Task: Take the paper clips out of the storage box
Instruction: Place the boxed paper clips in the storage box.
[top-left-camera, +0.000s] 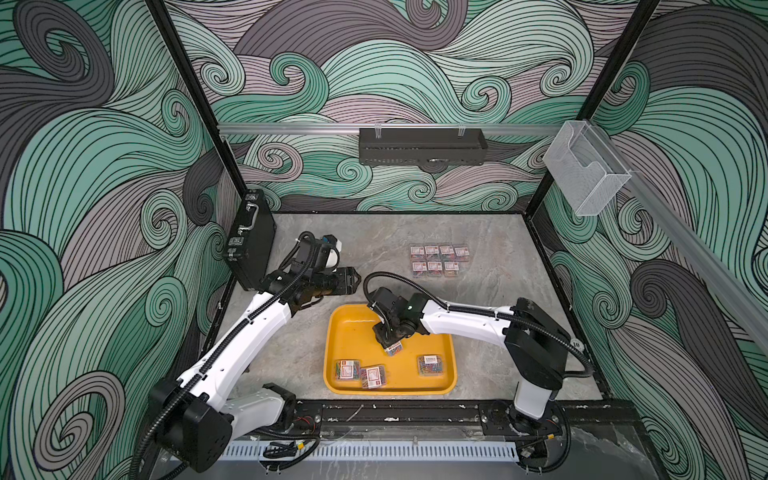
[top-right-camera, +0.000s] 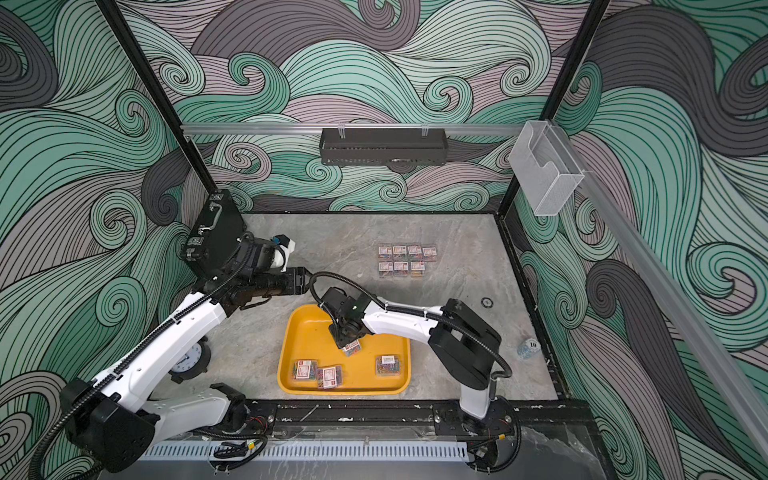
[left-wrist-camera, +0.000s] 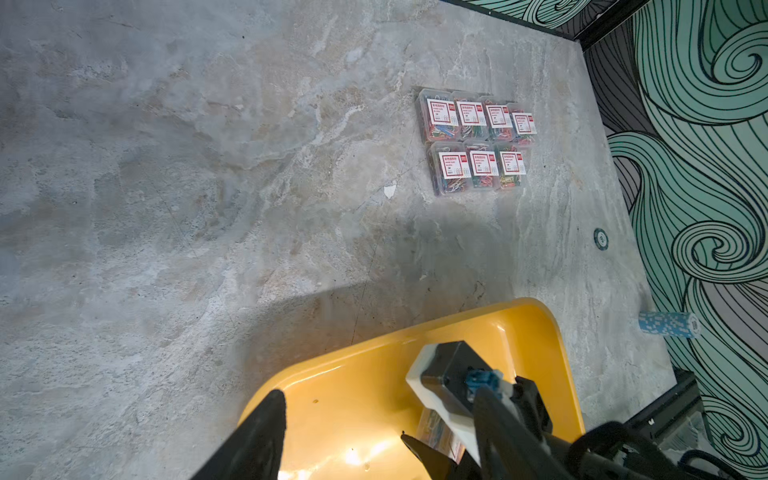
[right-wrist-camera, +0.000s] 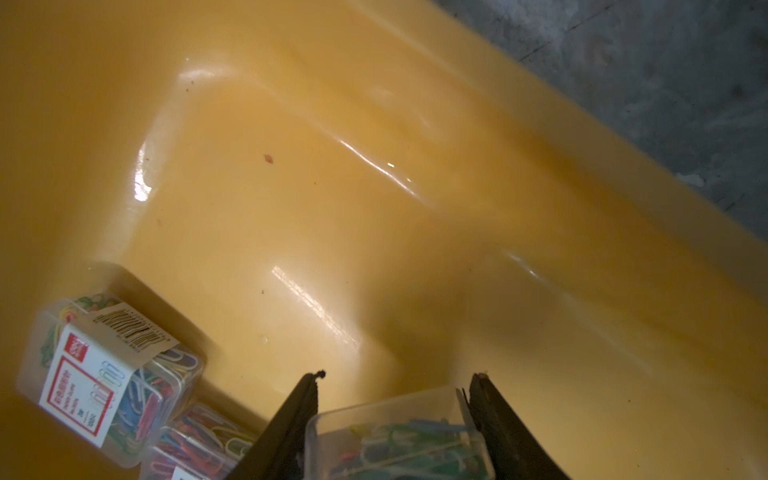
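Right gripper (top-left-camera: 392, 345): over the middle of the storage box (top-left-camera: 349, 328), pointing down. The jaws are narrowed and clamped on a held box (right-wrist-camera: 399, 436), with one black finger (right-wrist-camera: 291, 424) against each side wall.
Held box: clear plastic, with multicoloured clips visible through the wall. It sits tilted in both top views. Whether it touches the storage box floor cannot be told.
Left gripper (top-left-camera: 354, 280): raised above the table (top-left-camera: 498, 291), just beyond the far left corner of the storage box. The jaws are released and stand apart with nothing between them.
Inside the storage box: three boxes (top-left-camera: 373, 376) lie flat along its near side. Two touch each other by the near left corner and a single box (top-left-camera: 430, 364) lies by the near right corner.
Outside the storage box: seven boxes (top-left-camera: 439, 259) sit on the table, well beyond its far right corner, packed as a row of four and a row of three.
Labels: a white panel with a red border and a small red square logo at one corner. The print is too small to read. A barcode sticker (right-wrist-camera: 129, 332) is folded over one box's edge.
Storage box finish: shallow, glossy yellow-orange, with rounded corners and a raised rim.
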